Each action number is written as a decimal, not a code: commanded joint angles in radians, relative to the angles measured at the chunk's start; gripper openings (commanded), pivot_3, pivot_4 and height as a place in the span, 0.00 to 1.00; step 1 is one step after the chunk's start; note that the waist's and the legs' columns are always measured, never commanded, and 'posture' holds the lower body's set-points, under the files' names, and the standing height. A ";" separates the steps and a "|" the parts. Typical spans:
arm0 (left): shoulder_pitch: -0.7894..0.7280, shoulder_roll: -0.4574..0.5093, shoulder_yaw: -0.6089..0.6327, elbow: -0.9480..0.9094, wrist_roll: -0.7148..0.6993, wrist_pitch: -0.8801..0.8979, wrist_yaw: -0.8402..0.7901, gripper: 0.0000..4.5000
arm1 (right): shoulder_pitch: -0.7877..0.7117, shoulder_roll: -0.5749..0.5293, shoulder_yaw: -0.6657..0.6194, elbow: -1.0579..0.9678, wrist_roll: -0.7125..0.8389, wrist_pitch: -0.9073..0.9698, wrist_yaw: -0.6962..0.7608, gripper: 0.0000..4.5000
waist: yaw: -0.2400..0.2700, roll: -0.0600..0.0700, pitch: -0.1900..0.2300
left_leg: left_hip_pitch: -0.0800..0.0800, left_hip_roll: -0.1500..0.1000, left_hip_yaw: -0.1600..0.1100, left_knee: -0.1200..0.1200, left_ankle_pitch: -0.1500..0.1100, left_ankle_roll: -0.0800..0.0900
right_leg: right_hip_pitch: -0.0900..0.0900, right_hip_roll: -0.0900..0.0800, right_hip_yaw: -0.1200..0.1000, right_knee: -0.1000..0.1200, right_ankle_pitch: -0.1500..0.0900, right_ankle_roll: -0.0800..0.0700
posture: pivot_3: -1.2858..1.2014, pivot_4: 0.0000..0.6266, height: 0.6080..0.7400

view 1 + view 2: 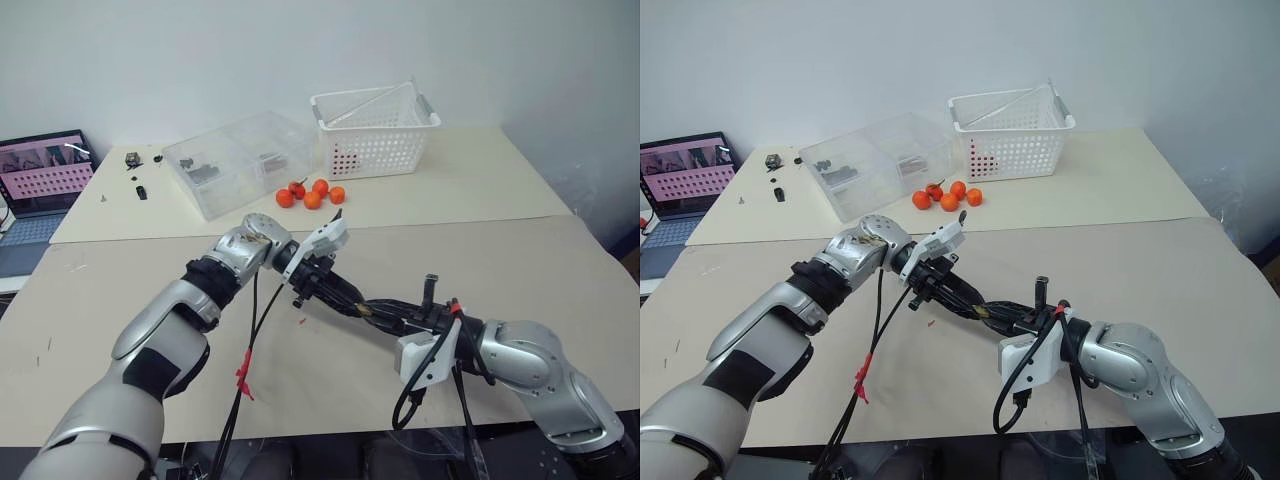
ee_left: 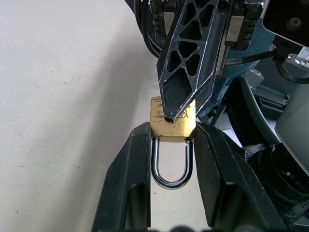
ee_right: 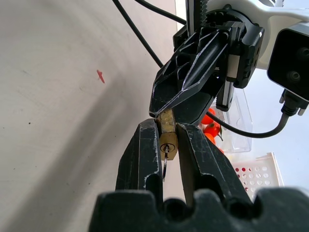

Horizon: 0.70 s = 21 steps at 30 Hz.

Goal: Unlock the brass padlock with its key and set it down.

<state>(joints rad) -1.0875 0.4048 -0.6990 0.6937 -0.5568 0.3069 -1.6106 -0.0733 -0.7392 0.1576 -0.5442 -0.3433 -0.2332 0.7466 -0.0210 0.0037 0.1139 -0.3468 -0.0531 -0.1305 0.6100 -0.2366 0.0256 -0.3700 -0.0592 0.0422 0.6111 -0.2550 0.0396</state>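
Small yellow-brass rectangular padlock (image 2: 172,121) with thin silvery U-shaped shackle (image 2: 172,163) sits mid-air at frame centre in the eye views, above the beige table (image 1: 520,260), pinched where the two arms meet. Left wrist view: left gripper (image 2: 172,140) black fingers (image 2: 129,179) clamp the brass body on its two narrow sides, shackle loop hanging back between them toward the wrist, one shackle leg's notched end outside the body, so lock looks already unlocked. Right gripper (image 3: 167,145) comes in from the opposite end; its fingers (image 3: 145,154) are narrow, closed around the keyhole face of the lock, where a small silvery key (image 3: 165,153) sits in the keyway, right wrist view. Whether they pinch the key or the lock body, cannot tell for sure.

Key relation: lock's long axis runs in line with both grippers, shackle end toward left wrist, keyhole end toward right fingers. So the turn has to be a roll about that shared line, by judgement, with the left holding firm.

Room: both arms sit lower centre of the eye views over bare table, near edge close below. White plastic perforated basket (image 1: 375,130), clear plastic compartment box (image 1: 240,160) and small orange fruits (image 1: 312,194) lie upper centre, well apart. Tiny red scrap (image 3: 100,76) on table near the grippers. Open table right of the arms for setting down.
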 commanded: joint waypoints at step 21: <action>-0.179 -0.006 0.301 0.159 -0.031 0.120 -0.003 0.75 | -0.005 -0.003 -0.050 -0.012 0.024 0.002 -0.016 0.02 | -0.001 0.000 0.000 | 0.000 0.000 0.000 0.000 0.000 0.000 | 0.000 0.000 -0.001 0.000 -0.002 0.004 | 0.52 0.24 1.00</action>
<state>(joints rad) -1.2276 0.4026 -0.4739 0.8087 -0.5940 0.4220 -1.6101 -0.0713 -0.7391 0.1433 -0.5397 -0.3398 -0.2330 0.7463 -0.0224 0.0033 0.1142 -0.3467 -0.0534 -0.1306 0.6098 -0.2366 0.0256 -0.3701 -0.0590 0.0418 0.6109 -0.2575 0.0438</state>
